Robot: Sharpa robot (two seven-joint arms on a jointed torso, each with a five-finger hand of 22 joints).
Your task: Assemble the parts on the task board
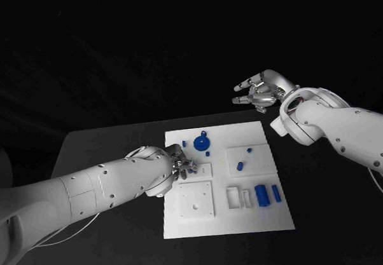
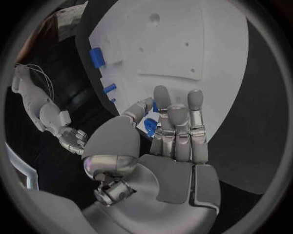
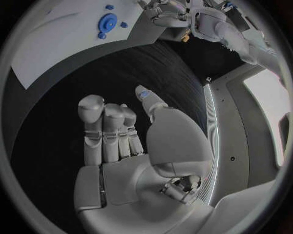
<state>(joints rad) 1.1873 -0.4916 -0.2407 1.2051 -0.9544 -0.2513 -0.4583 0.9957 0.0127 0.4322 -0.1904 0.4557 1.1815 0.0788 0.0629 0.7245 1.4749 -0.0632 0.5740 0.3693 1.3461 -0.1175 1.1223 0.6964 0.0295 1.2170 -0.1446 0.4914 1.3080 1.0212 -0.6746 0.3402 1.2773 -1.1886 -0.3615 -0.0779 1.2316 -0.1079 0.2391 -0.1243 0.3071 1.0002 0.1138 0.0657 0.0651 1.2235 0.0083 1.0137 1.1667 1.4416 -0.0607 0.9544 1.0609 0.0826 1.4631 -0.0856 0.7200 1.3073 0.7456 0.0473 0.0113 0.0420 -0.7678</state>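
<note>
Overhead, the white task board [image 1: 229, 224] lies in the middle of the black table [image 1: 92, 149]. Six blue parts can be counted on it: a round disc [image 1: 203, 143] near its far edge with a tiny peg [image 1: 184, 143] beside it and a small piece [image 1: 208, 154] just nearer, two small pegs [image 1: 249, 148] [image 1: 240, 164] on a raised square towards the right, and two cylinders [image 1: 262, 195] [image 1: 275, 193] lying side by side near the right edge. The left hand [image 1: 178, 167] sits over the board's left edge, fingers drawn in towards a spot beside the disc — whether they pinch anything cannot be told from here. The right hand [image 1: 262, 90] hangs beyond the board's far right corner, well apart from it, fingers loosely curled and parted, holding nothing.

From the left wrist, the left hand [image 2: 174, 131] has its fingers together and straight, the thumb bent across towards them, with a small blue part [image 2: 151, 127] at the fingertips; a firm grip cannot be confirmed. Three further blue parts show along the board's [image 2: 195, 44] edge.

From the right wrist, the right hand [image 3: 122, 141] is empty, fingers side by side and the thumb apart. The board [image 3: 55, 48] lies beyond, with the disc [image 3: 108, 21] and three small blue pieces round it, and the left hand [image 3: 174, 17] resting at the board's edge.
</note>
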